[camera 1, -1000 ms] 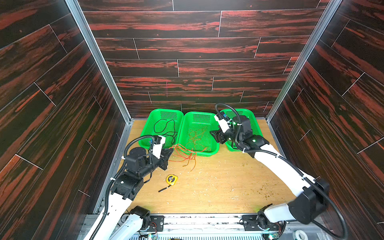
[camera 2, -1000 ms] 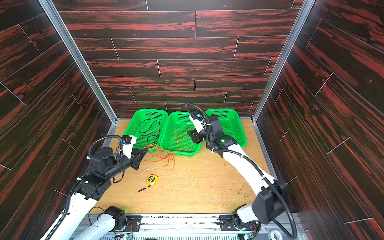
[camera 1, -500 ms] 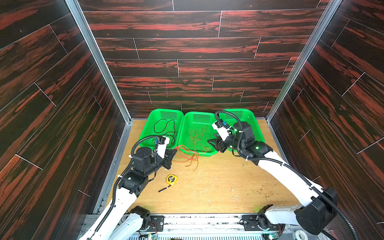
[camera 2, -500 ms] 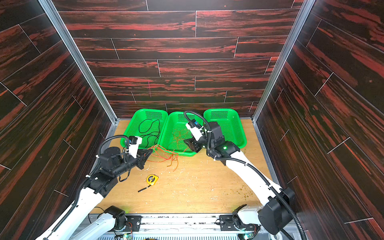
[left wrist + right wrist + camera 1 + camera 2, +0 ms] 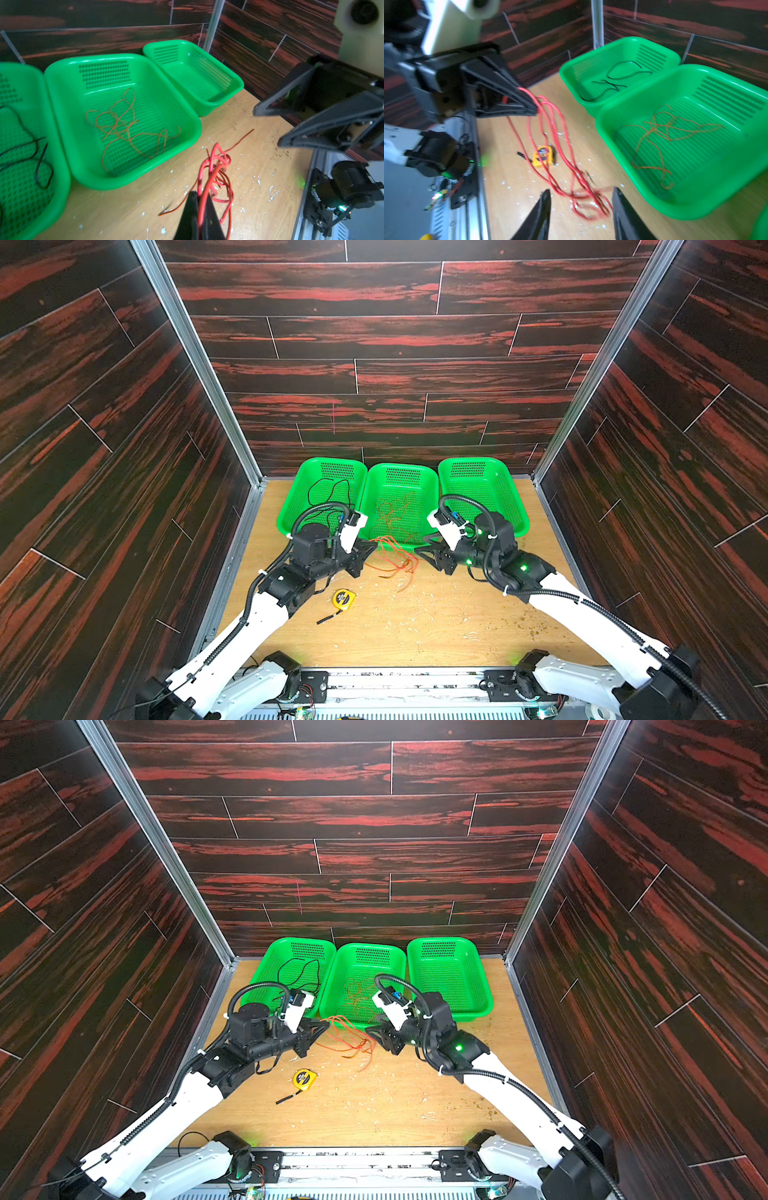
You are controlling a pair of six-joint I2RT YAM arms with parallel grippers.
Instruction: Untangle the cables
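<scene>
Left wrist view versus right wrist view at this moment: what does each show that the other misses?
Only the left wrist view: the right gripper from outside, jaws apart, and the whole empty basket. Only the right wrist view: the tape measure and the left gripper from outside. Both: the red cable pinched by the left gripper, the orange cable in the middle basket, the black cable in the left basket.

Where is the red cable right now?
In both top views the red cable hangs over the wooden table just before the middle green basket, between the left gripper, which pinches it, and the right gripper.
</scene>
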